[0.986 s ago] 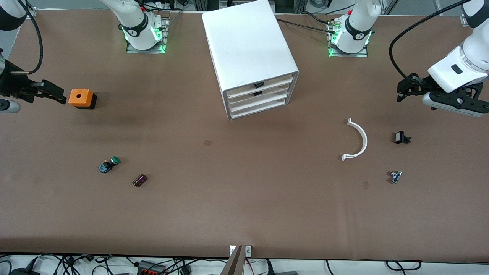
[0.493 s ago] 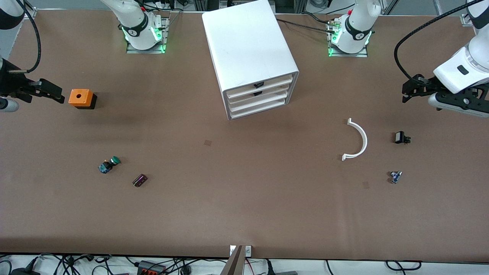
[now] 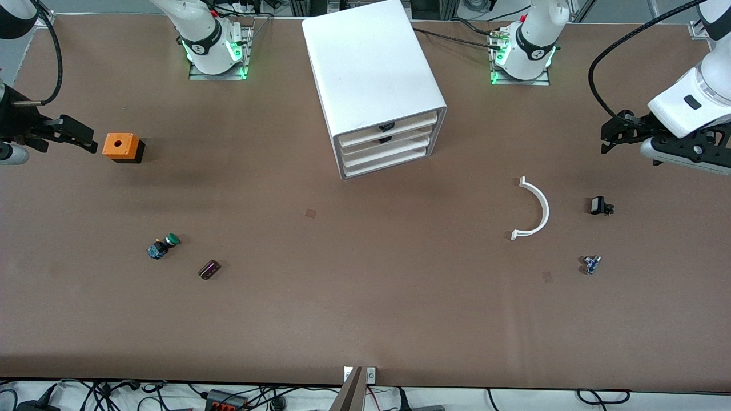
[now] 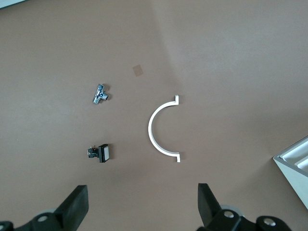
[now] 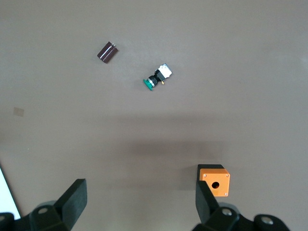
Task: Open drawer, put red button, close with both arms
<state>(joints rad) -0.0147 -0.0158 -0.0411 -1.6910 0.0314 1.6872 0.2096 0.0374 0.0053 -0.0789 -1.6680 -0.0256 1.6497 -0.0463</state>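
Left gripper (image 3: pixel 606 137) hangs with its jaws spread wide and nothing between them, over bare table (image 3: pixel 365 319) well out from the drawer cabinet (image 3: pixel 371 74) toward the left arm's end. In its wrist view the same gripper (image 4: pixel 142 204) shows both fingers apart above the brown surface. Right gripper (image 3: pixel 85 140) is likewise wide apart and empty, over the table well out from the cabinet toward the right arm's end; its wrist view (image 5: pixel 139 199) confirms this. Cabinet stands between the two arm bases, and all three drawers look pushed in. Red button: cannot locate it in any view. Toward the right arm's end from the cabinet lie an orange box (image 3: pixel 120 146) close to the right gripper and, nearer the front camera than the cabinet, a green-capped button (image 3: pixel 164 245) on its side with a small dark part (image 3: pixel 209 269) near it. Toward the left arm's end from the cabinet, also nearer the camera, lie a white arc piece (image 3: pixel 534 208), a black switch part (image 3: pixel 599 205) and a small metal piece (image 3: pixel 591 264), all apart from one another.
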